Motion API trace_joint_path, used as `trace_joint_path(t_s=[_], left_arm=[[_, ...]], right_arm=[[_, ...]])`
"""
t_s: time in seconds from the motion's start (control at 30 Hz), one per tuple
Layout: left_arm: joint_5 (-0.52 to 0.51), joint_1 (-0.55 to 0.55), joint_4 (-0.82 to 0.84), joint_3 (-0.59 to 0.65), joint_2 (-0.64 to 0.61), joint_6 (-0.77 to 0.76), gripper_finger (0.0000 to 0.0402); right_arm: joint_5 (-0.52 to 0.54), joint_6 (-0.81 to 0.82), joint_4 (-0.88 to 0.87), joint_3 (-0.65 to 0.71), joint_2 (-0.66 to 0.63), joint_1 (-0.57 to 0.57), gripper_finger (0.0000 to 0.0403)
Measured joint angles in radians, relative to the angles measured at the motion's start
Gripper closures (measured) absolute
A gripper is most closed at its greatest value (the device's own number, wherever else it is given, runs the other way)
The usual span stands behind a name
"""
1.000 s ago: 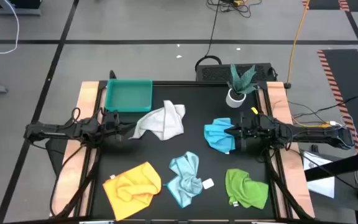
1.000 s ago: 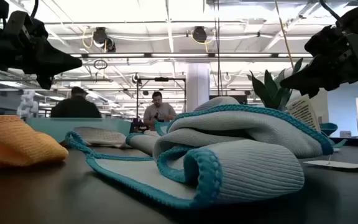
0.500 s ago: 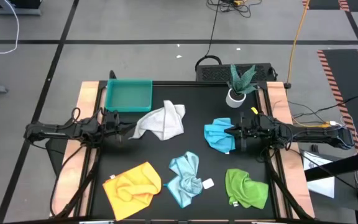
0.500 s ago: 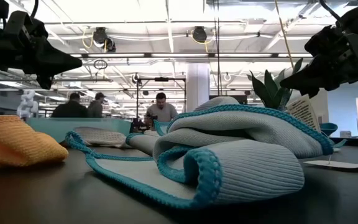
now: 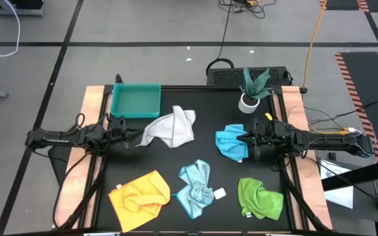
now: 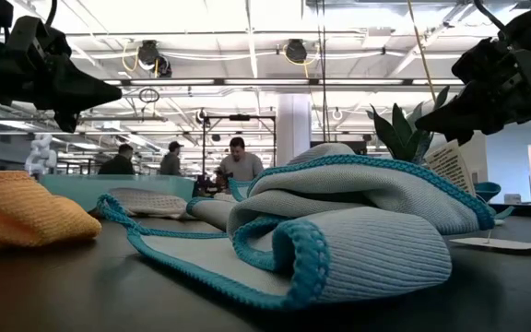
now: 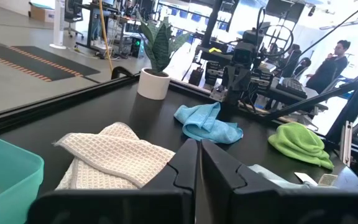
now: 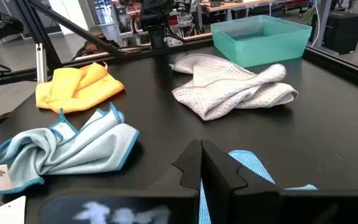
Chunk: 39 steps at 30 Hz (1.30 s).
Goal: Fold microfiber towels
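- The table (image 5: 176,98) is black-topped with pale wooden side rails and carries everything below.
- The left arm (image 5: 64,138) reaches in level from the left rail; the right arm (image 5: 320,140) reaches in from the right rail, facing it.
- The teal tray (image 5: 136,100) sits at the far left of the table, just beyond the left gripper.
- The white-grey towel (image 5: 171,129) lies crumpled near the middle of the table, beside the tray's near corner.
- The yellow-orange towel (image 5: 140,193) lies bunched at the near left.
- The green towel (image 5: 260,198) lies bunched at the near right, a small white tag at its edge.
- The pale blue towel (image 5: 197,188) lies rumpled at the near middle, between the yellow-orange and green ones, with a white tag beside it.
- The bright blue towel (image 5: 231,143) lies crumpled right of centre, under the tip of the right gripper.
- The potted plant (image 5: 251,91) stands in a white pot at the far right.
- The left gripper (image 5: 134,136) hangs above the table just beside the white-grey towel's edge, fingers pressed together, nothing held.
- The right gripper (image 5: 243,139) hangs over the bright blue towel, fingers pressed together, nothing held.
- People (image 6: 238,163) show small in the room beyond the table.
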<state>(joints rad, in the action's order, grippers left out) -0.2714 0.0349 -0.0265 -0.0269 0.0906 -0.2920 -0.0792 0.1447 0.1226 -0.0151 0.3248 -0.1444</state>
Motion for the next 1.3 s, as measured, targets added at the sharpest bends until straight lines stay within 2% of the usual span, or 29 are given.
trace_joint_path(t_s=[1.13, 1.3], left_arm=[[0.0, 0.0, -0.027, 0.0, 0.0, 0.0, 0.038], [0.0, 0.0, -0.043, 0.0, 0.0, -0.072, 0.038]], right_arm=[[0.0, 0.0, 0.0, 0.0, 0.0, 0.0, 0.0403], [0.0, 0.0, 0.0, 0.0, 0.0, 0.0, 0.0403]])
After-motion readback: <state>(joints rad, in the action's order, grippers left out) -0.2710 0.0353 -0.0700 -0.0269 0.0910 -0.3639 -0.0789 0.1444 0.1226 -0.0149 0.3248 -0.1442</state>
